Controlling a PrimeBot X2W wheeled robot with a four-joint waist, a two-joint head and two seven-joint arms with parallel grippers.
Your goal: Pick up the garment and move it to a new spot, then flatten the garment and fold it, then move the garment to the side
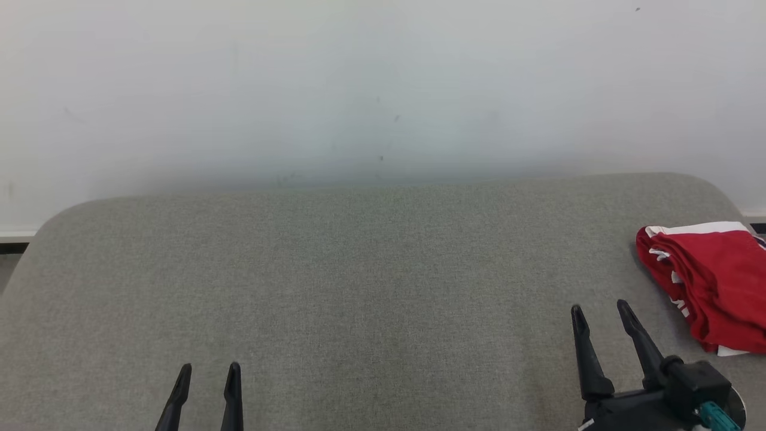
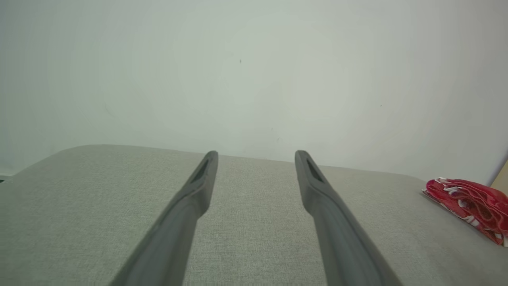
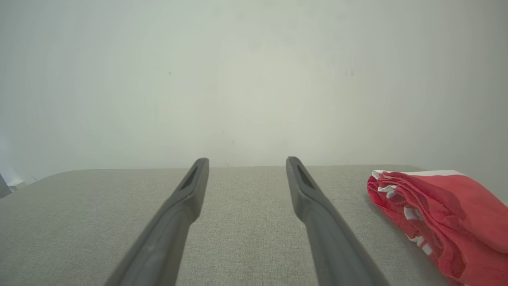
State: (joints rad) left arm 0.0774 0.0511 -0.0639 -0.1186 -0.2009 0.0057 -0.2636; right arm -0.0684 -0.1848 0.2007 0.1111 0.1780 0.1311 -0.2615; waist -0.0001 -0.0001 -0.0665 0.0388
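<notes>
Head view: red garment (image 1: 712,281) lies on grey padding (image 1: 359,269) beside the right gripper (image 1: 599,306), spread empty like the left gripper (image 1: 210,366).

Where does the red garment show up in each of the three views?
Head view: garment at the right edge, up and right of the right hand.
Left wrist view: far right, small, on the grey surface.
Right wrist view: lower right.
Shared landmark: the surface's far edge against the white wall.
</notes>
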